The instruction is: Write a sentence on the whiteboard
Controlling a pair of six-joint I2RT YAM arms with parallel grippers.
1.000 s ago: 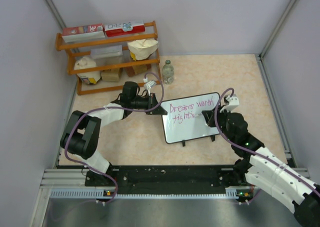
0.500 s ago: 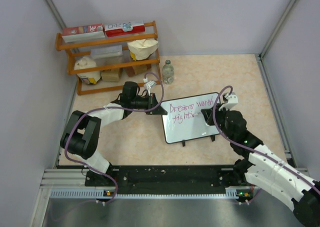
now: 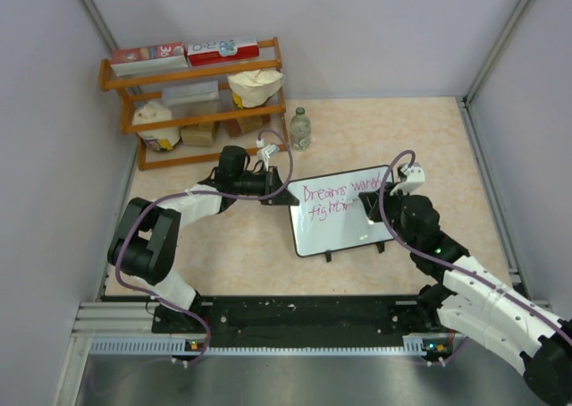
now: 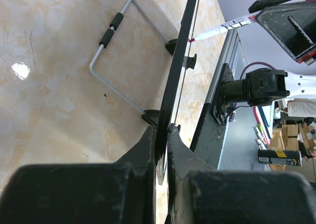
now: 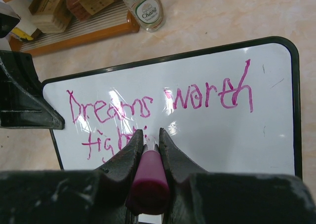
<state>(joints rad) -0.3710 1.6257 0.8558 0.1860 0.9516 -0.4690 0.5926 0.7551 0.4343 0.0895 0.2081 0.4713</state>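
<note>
The pink-magenta handwritten sentence (image 5: 111, 108) was found part-finished: "Dreams worth" was laid along the upper line, and only the opening letters of "fighting" were seen below it. It was carried on the small glossy white whiteboard (image 3: 344, 232) with a thin black frame, which was propped tilted on its feet near the middle of the beige marbled tabletop (image 3: 250, 254). The board's left edge was pinched between the closed fingers of the left gripper (image 3: 277, 194), so that it was steadied. The right gripper (image 5: 148, 135) was clamped tight on a magenta-ended marker (image 5: 147, 179), whose tip appeared to be set against the board at the end of the second line. The writing step was judged to be in hand, roughly halfway through. For the next move, short controlled strokes rightward would be called for, with light, even pressure on the tip and a firm hold on the board. Behind, an orange wooden rack (image 3: 192, 75) and a clear plastic bottle (image 3: 300, 129) were seen well apart from the work.
</note>
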